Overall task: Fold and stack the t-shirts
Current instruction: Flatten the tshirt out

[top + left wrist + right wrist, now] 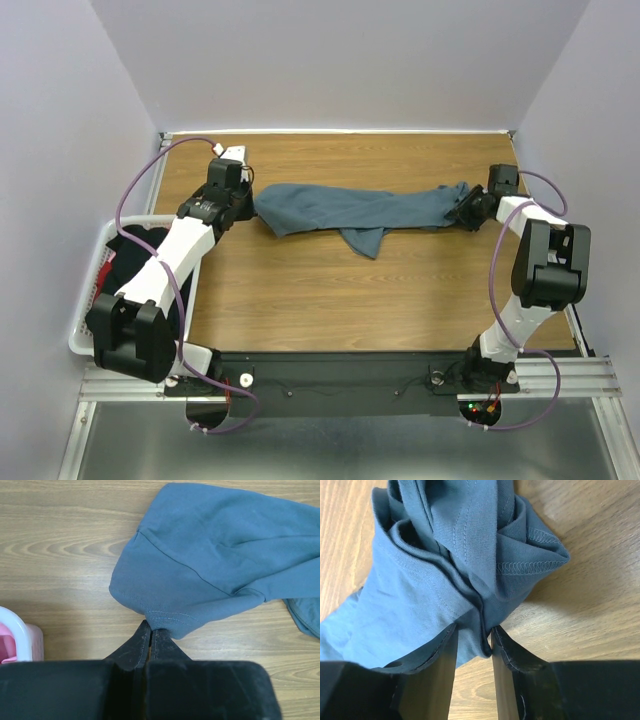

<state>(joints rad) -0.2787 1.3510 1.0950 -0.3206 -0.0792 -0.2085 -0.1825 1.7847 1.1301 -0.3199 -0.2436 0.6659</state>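
While left end effector pinches the hem of the blue-grey t-shirt, right end effector stands narrowly parted around bunched cloth; white lattice basket at left edge of counter.

Plain slate blue-grey cloth t-shirt; brown wood-grain tabletop; white plastic lattice basket at nine o'clock, black cloth inside.

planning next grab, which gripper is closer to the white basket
Left. The left gripper grips the t-shirt close to the basket; the right gripper is at the shirt's far end.
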